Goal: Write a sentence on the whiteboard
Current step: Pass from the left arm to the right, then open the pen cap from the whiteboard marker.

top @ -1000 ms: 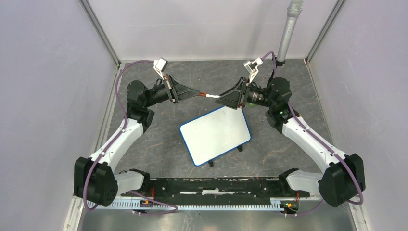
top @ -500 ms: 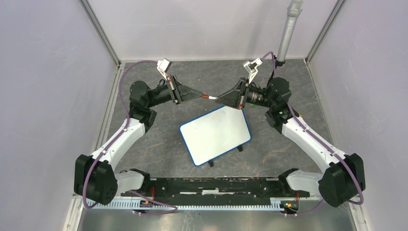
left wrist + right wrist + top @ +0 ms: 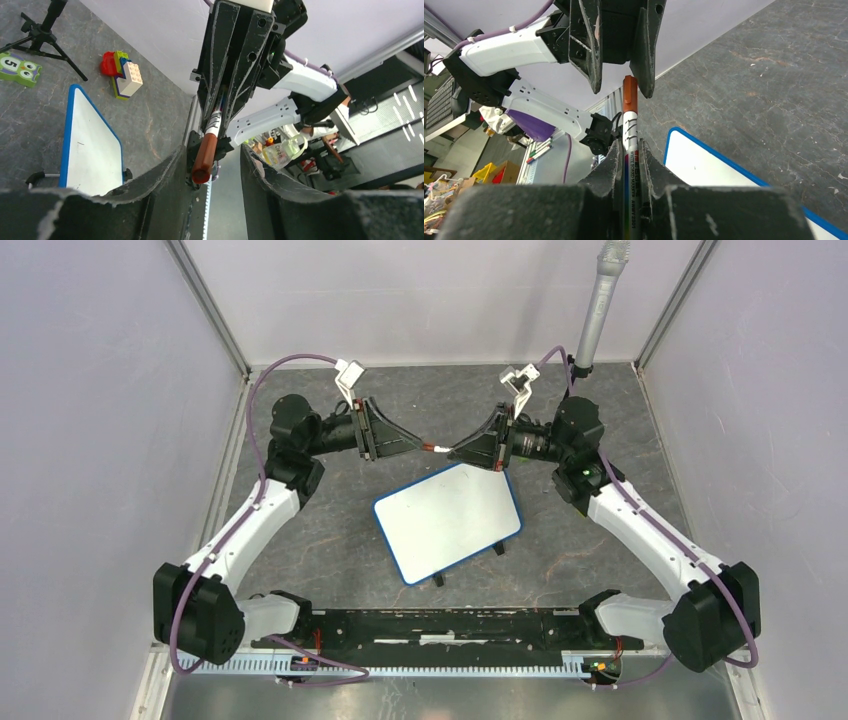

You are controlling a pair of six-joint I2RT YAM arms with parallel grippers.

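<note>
The left gripper (image 3: 416, 444) has its fingers apart on either side of the marker (image 3: 432, 448)'s brown cap; I cannot tell if they touch it. The right gripper (image 3: 453, 453) is clamped on the barrel, which is mostly hidden. The whiteboard (image 3: 447, 520) stands tilted on the table (image 3: 330, 540), just nearer than both.

Top external: high above and behind the arm bases, looking steeply down on the whole table (image 3: 330, 540) from far off.
Left wrist: close behind the left gripper (image 3: 210, 155), facing along its fingers toward the right arm.
Right wrist: close behind the right gripper (image 3: 629, 150), facing the left arm.
Shared: all three show the marker (image 3: 437, 449) and the whiteboard (image 3: 448, 520).
</note>
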